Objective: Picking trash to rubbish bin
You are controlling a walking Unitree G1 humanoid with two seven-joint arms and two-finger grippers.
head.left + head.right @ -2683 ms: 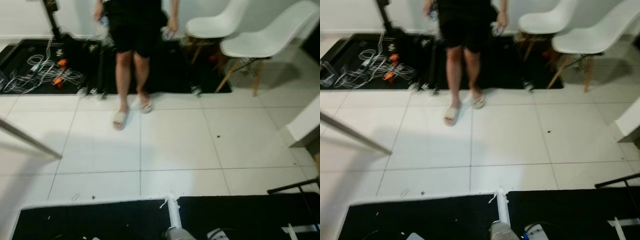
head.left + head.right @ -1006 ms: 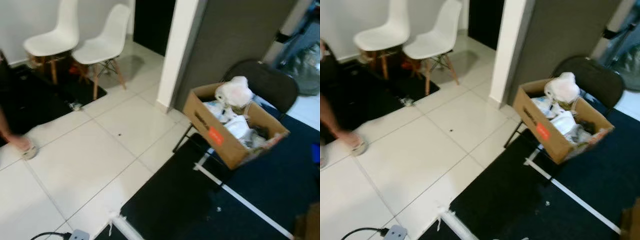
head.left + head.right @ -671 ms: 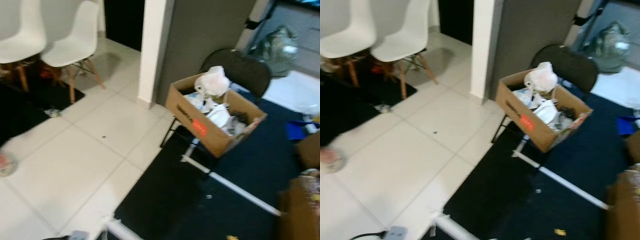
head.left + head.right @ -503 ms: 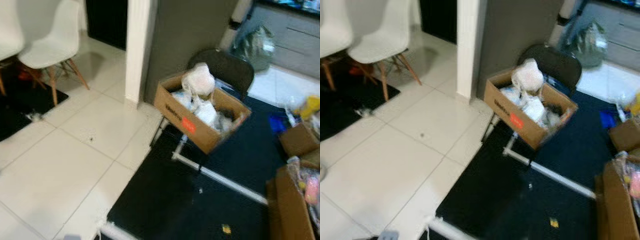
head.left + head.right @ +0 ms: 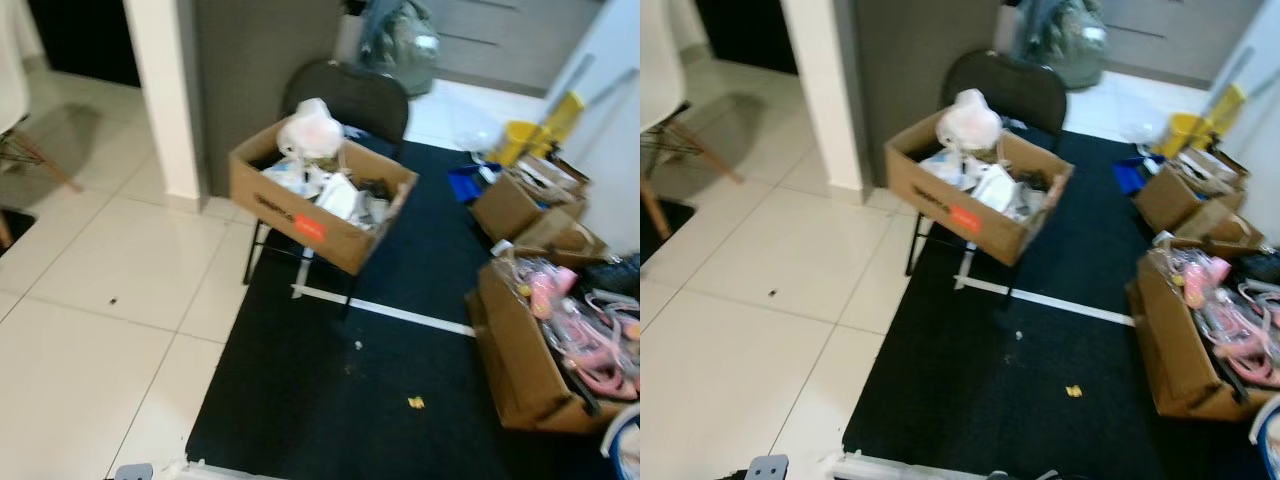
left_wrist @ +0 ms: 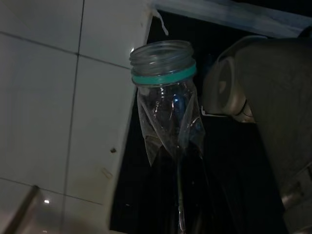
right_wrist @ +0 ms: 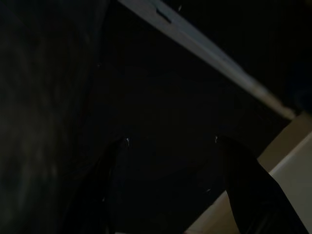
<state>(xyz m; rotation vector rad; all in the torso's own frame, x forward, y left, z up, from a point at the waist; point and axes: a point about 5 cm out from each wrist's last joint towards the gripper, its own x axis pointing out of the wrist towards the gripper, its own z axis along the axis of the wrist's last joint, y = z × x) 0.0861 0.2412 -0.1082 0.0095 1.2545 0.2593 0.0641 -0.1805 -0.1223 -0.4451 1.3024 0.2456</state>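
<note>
In the left wrist view my left gripper is shut on a crushed clear plastic bottle with a teal neck ring and no cap; it hangs over the edge of a black mat and white tiles. The right wrist view is very dark, and my right gripper stands open with nothing between its fingers. Ahead, an open cardboard box stuffed with white bags and wrappers rests on a black chair. A small yellow scrap lies on the black mat.
A white pillar and a grey wall stand left of the box. Open cardboard boxes, one with pink items, line the mat's right side. A yellow bucket and a full grey bag are at the back. White tiles lie on the left.
The camera has swung right: the person and one white chair slid out to the left, the box on the chair came to the middle, and the boxes on the right came into view.
</note>
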